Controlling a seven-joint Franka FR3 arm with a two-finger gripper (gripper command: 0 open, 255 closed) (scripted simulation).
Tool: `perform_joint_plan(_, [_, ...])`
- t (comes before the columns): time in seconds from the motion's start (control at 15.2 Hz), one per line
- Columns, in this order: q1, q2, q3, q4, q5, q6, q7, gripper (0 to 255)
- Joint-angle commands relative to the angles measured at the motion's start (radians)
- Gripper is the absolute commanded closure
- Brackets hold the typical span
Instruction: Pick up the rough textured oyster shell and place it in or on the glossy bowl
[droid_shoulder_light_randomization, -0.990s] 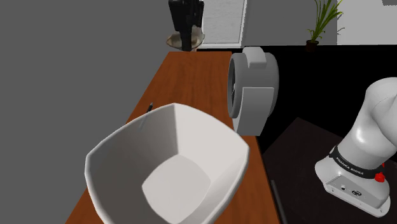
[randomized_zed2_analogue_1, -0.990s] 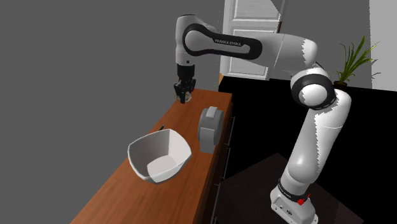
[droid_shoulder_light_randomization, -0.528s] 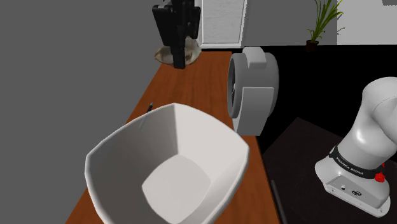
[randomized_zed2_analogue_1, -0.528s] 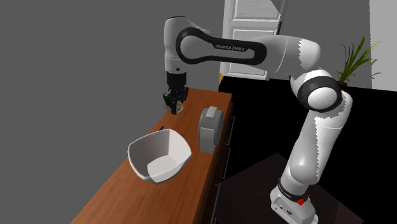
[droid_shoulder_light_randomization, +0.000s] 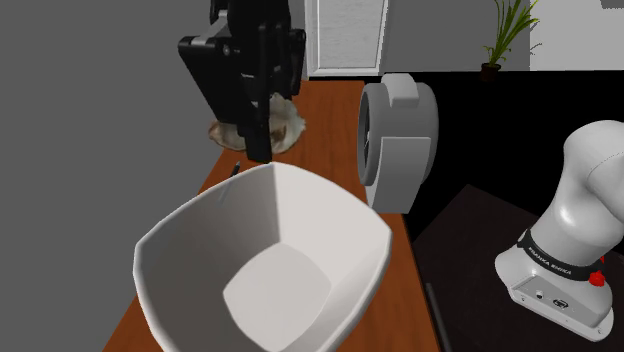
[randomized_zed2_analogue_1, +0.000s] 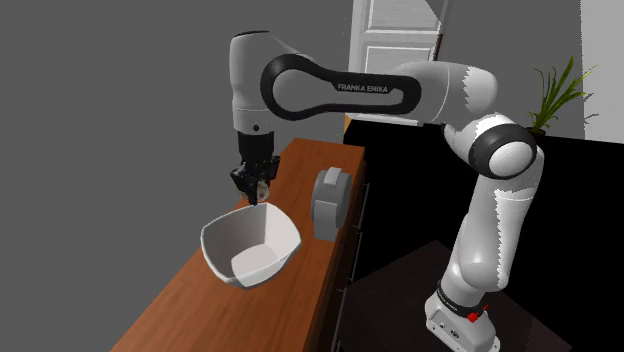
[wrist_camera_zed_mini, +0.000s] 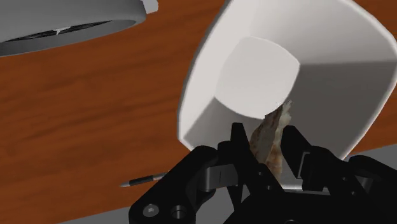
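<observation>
My black gripper (droid_shoulder_light_randomization: 260, 140) hangs just above the far rim of the white glossy bowl (droid_shoulder_light_randomization: 330, 205), shut on the rough beige oyster shell (droid_shoulder_light_randomization: 287, 124). In the wrist view the shell (wrist_camera_zed_mini: 275, 124) is clasped between the two fingers of the gripper (wrist_camera_zed_mini: 265, 146), with the bowl's (wrist_camera_zed_mini: 331, 83) open inside right beyond it. From the second exterior view the gripper (randomized_zed2_analogue_1: 252, 187) is held over the bowl's (randomized_zed2_analogue_1: 225, 238) back edge, clear of the reddish-brown wooden table (randomized_zed2_analogue_1: 200, 300).
A grey round fan-like object (droid_shoulder_light_randomization: 398, 140) stands on the table (droid_shoulder_light_randomization: 330, 130) beside the bowl, toward the shoulder view's right. A small dark pen-like thing (wrist_camera_zed_mini: 143, 180) lies by the bowl's far side. A black area borders the table; a plant (droid_shoulder_light_randomization: 505, 35) and a white door (droid_shoulder_light_randomization: 345, 35) are behind.
The arm has carried the shell from the table's far end toward the bowl, nearer the shoulder camera. The fingers stayed shut on the shell.
</observation>
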Motion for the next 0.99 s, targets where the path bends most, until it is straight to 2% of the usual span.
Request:
perform_joint_plan(0.0, [0.03,0.02,0.023,0.019,-0.013,0.003,0.053,255])
perform_joint_plan(0.07, [0.055,0.044,0.04,0.045,-0.028,0.002,0.093,255])
perform_joint_plan(0.92, [0.041,-0.005,0.033,-0.175,-0.003,0.176,0.064,255])
